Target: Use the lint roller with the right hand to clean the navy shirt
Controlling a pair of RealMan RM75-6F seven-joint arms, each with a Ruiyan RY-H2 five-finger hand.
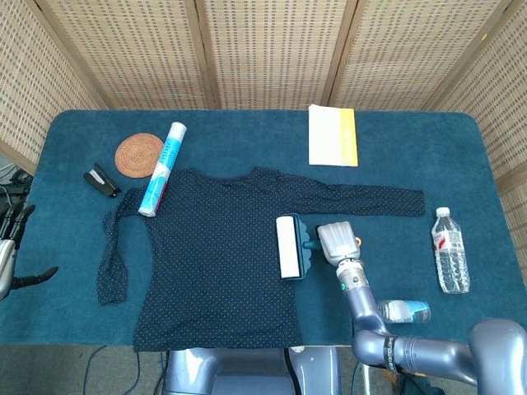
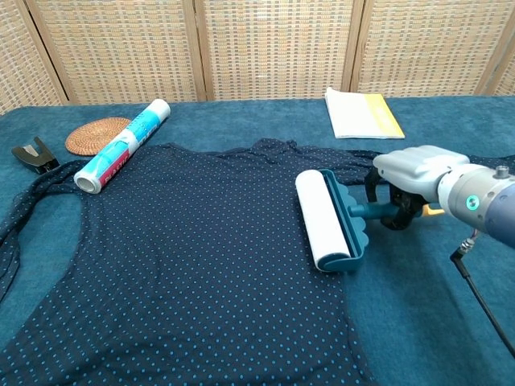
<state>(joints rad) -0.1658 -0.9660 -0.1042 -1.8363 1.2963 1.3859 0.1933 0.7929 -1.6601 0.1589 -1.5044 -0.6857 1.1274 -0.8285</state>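
Note:
The navy dotted shirt lies spread flat on the blue table; in the chest view the shirt fills the left and middle. A lint roller with a white roll and teal frame rests on the shirt's right edge. In the chest view the lint roller points its teal handle to the right. My right hand grips that handle, fingers curled around it; in the head view the right hand sits just right of the roller. My left hand hangs off the table's left edge, fingers apart and empty.
A rolled tube, a woven coaster and a black stapler lie at the back left. A white and yellow booklet is at the back. A water bottle and a small bottle lie at the right.

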